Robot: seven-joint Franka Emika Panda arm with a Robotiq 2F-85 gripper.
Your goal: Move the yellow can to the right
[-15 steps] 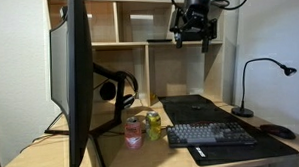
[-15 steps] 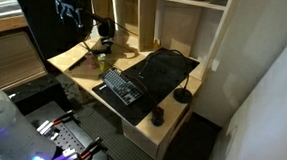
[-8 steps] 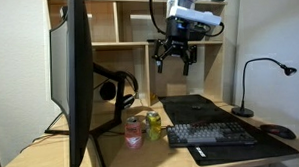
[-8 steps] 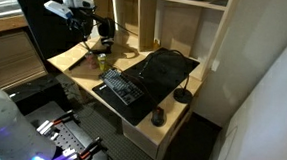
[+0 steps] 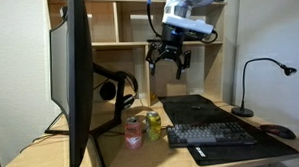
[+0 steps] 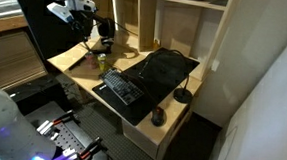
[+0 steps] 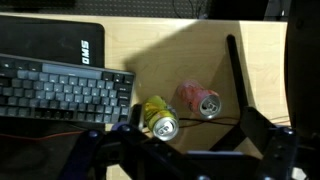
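Note:
The yellow can (image 5: pixel 152 124) stands upright on the desk between the pink can (image 5: pixel 133 131) and the keyboard (image 5: pixel 211 134). In the wrist view the yellow can (image 7: pixel 158 117) shows from above with its metallic top, and the pink can (image 7: pixel 198 99) stands close beside it. The cans are tiny in an exterior view (image 6: pixel 102 59). My gripper (image 5: pixel 169 59) hangs high above the desk, over the cans, open and empty. Its dark fingers (image 7: pixel 185 160) frame the bottom of the wrist view. It also shows in an exterior view (image 6: pixel 82 21).
A large monitor (image 5: pixel 77 76) on a black stand (image 7: pixel 240 85) is close to the cans. Headphones (image 5: pixel 118 90) hang behind them. A black mat (image 5: pixel 195 107), a desk lamp (image 5: pixel 255 85) and a mouse (image 5: pixel 276 131) lie further along. Shelves (image 5: pixel 117 25) rise behind.
My gripper has come down from the top shelf level and moved sideways toward the monitor, now over the cans. The cans have not moved.

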